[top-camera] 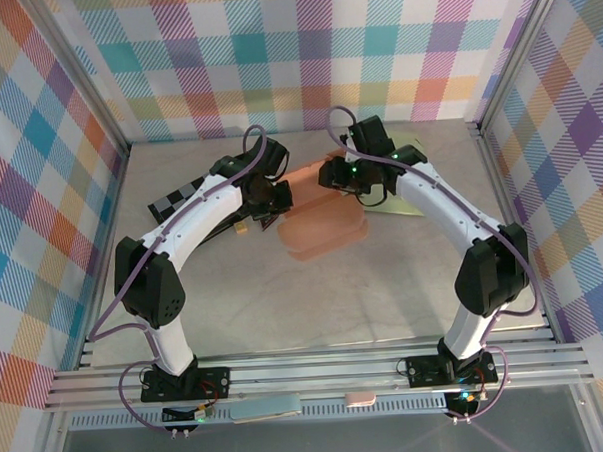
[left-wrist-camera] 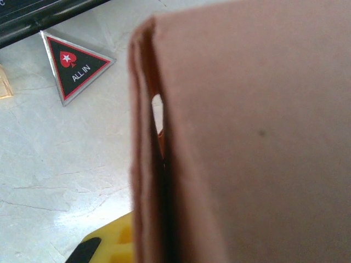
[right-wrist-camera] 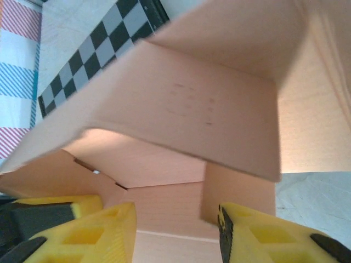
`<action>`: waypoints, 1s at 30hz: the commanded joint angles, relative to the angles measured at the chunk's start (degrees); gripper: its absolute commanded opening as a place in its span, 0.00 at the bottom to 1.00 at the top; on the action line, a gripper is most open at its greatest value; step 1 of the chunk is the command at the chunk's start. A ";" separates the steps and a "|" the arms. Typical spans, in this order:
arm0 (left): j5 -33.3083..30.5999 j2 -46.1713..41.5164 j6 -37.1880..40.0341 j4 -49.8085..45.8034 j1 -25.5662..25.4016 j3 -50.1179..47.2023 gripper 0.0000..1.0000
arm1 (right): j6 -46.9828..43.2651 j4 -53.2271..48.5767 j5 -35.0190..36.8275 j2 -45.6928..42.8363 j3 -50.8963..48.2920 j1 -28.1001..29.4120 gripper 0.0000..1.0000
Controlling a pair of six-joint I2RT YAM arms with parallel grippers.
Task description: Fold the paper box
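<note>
Over to the left of the left jaws there's a black-and-white checkerboard (top-camera: 178, 203) lying flat on the counter (top-camera: 285, 307). The left wrist view also catches a little triangular "ALL IN" chip (left-wrist-camera: 77, 64) on the counter off to that same side, apart from everything else. The left jaws themselves are squeezed right down, and as far as I can see they've got the doubled-up left wall of the paper box (top-camera: 322, 225) pinched. One yellow finger (left-wrist-camera: 112, 244) sits right against that wall, and the other is hidden behind the cardboard. The box is pinkish-tan and sits between the two sets of jaws, roughly mid-counter, with its open side facing the right jaws. Moving right, the right jaws are up at the box's right end and stand partly open, yellow fingers (right-wrist-camera: 93, 230) clearly apart. The right wrist view looks straight into the inside of the box. A big flap hangs tilted over the opening, and a narrower flap comes down toward the gap, its lower edge just beside the right-hand finger. Can't tell if that finger is actually touching it, but nothing's clamped there.
</note>
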 commanded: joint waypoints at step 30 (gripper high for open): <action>0.82 0.18 -0.35 -0.51 -0.29 1.89 0.00 | -0.71 -19.97 9.62 13.15 27.04 -2.36 0.00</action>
